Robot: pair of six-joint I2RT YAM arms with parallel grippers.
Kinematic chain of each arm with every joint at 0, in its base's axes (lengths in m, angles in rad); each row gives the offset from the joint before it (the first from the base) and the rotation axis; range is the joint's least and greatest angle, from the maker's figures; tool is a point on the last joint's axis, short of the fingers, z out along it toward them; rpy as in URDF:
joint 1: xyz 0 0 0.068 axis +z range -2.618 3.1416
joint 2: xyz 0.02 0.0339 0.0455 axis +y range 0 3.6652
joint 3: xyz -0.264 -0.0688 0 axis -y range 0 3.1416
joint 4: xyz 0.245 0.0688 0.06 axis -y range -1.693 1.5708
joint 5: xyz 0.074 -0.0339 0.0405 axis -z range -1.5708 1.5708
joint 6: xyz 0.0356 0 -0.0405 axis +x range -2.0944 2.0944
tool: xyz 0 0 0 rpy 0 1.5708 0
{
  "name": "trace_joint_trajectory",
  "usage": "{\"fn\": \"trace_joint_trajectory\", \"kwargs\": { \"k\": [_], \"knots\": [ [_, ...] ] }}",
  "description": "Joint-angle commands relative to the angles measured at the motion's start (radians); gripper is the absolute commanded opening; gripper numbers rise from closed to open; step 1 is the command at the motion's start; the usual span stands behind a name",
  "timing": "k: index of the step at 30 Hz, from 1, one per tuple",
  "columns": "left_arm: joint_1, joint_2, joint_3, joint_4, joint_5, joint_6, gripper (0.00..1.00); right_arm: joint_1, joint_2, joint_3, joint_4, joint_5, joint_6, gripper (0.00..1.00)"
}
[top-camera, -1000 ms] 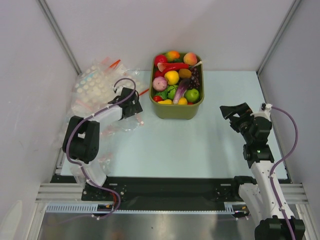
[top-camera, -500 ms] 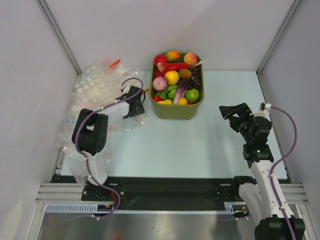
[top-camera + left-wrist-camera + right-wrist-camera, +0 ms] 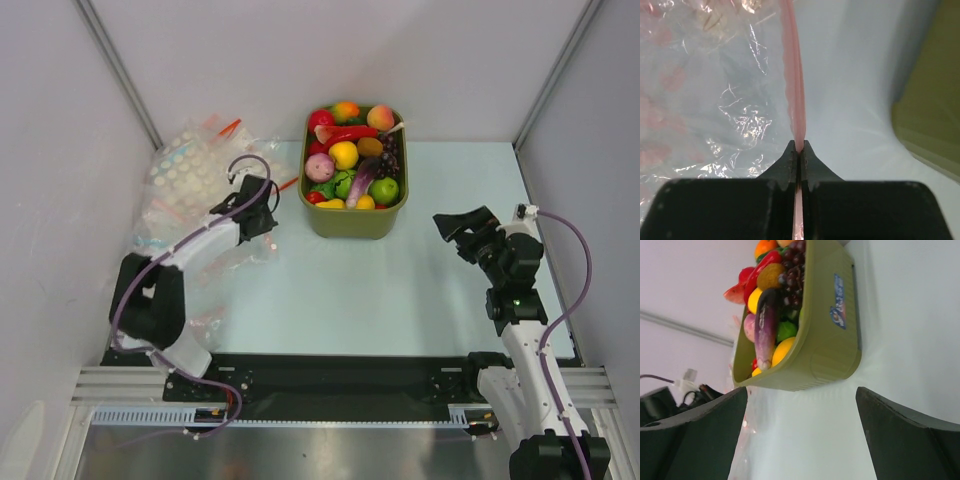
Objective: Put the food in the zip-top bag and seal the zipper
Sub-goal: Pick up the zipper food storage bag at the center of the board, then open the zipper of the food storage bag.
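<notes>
The zip-top bag [image 3: 232, 252] is being lifted by its edge off the table left of the tub, clear and crinkled [image 3: 715, 100]. Its pale pink zipper [image 3: 796, 75] runs straight away from my left gripper [image 3: 799, 150], which is shut on that strip, jaws pressed together with the pink edge pinched between them. In the top view the left gripper [image 3: 264, 224] sits at the bag's right edge. The food [image 3: 352, 160] fills the olive-green tub [image 3: 355, 222]: lemon, eggplant, grapes, orange [image 3: 767, 305]. My right gripper [image 3: 462, 228] hovers open and empty right of the tub [image 3: 825, 340].
A heap of clear bags with white dots and red strips [image 3: 185, 170] lies at the back left, behind the zip-top bag. White walls with grey corner posts close in the back and both sides of the table.
My left gripper went from open to shut on the pink zipper strip. The left arm's elbow swung down and to the left. The right arm has barely moved.
</notes>
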Motion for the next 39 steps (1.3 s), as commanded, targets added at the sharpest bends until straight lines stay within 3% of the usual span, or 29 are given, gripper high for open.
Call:
{"fn": "trace_joint_trajectory", "kwargs": {
  "k": [1, 5, 8, 15, 19, 23, 28, 30, 31, 34, 39],
  "knots": [
    [-0.061, -0.185, -0.045, 0.015, -0.027, -0.005, 0.0, 0.002, -0.003, 0.025, 0.092, -0.145, -0.068, 0.96],
    [-0.107, -0.407, -0.162, 0.169, 0.201, 0.072, 0.01, 0.03, 0.027, 0.023, 0.211, -0.305, -0.088, 0.94],
    [-0.149, -0.535, -0.249, 0.298, 0.39, 0.114, 0.03, 0.149, 0.053, 0.039, 0.268, -0.348, -0.13, 0.92],
    [-0.325, -0.733, -0.384, 0.41, 0.405, 0.207, 0.0, 0.449, 0.149, 0.109, 0.259, -0.249, -0.285, 0.74],
    [-0.393, -0.761, -0.453, 0.49, 0.416, 0.236, 0.0, 0.539, 0.197, 0.117, 0.279, -0.201, -0.321, 0.61],
    [-0.439, -0.738, -0.452, 0.513, 0.387, 0.263, 0.0, 0.577, 0.209, 0.123, 0.288, -0.193, -0.336, 0.57],
    [-0.503, -0.689, -0.407, 0.483, 0.326, 0.299, 0.0, 0.599, 0.2, 0.123, 0.284, -0.165, -0.354, 0.56],
    [-0.543, -0.658, -0.39, 0.453, 0.24, 0.319, 0.01, 0.6, 0.2, 0.125, 0.273, -0.155, -0.353, 0.57],
    [-0.554, -0.647, -0.375, 0.447, 0.218, 0.325, 0.01, 0.6, 0.2, 0.126, 0.271, -0.153, -0.35, 0.59],
    [-0.597, -0.607, -0.351, 0.426, 0.134, 0.34, 0.0, 0.602, 0.206, 0.129, 0.259, -0.124, -0.344, 0.82],
    [-0.644, -0.567, -0.334, 0.424, 0.074, 0.365, 0.0, 0.602, 0.224, 0.135, 0.235, -0.084, -0.338, 0.84]
  ]
}}
